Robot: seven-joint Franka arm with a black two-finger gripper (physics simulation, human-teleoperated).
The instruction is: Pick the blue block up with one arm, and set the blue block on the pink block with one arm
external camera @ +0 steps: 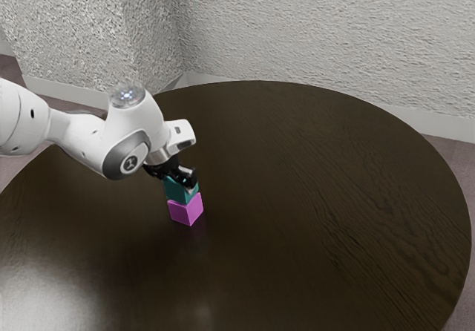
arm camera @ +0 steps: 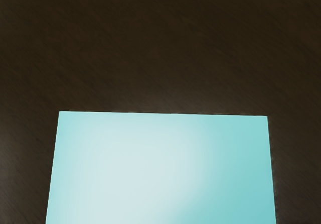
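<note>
Blue block point(external camera: 182, 192) sat stacked on the pink block point(external camera: 185, 211), black gripper point(external camera: 179, 179) pinching it from 2 sides, dark wood table point(external camera: 334, 197) underneath.

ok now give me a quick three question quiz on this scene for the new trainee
1. Multiple choice: what does the blue block rest on? A) a plate B) the pink block C) a bowl
2. True or false: the table is round.
3. Fill the gap: the gripper is right at the top of the ____ block.
Key: 1 B. 2 true. 3 blue.
</note>
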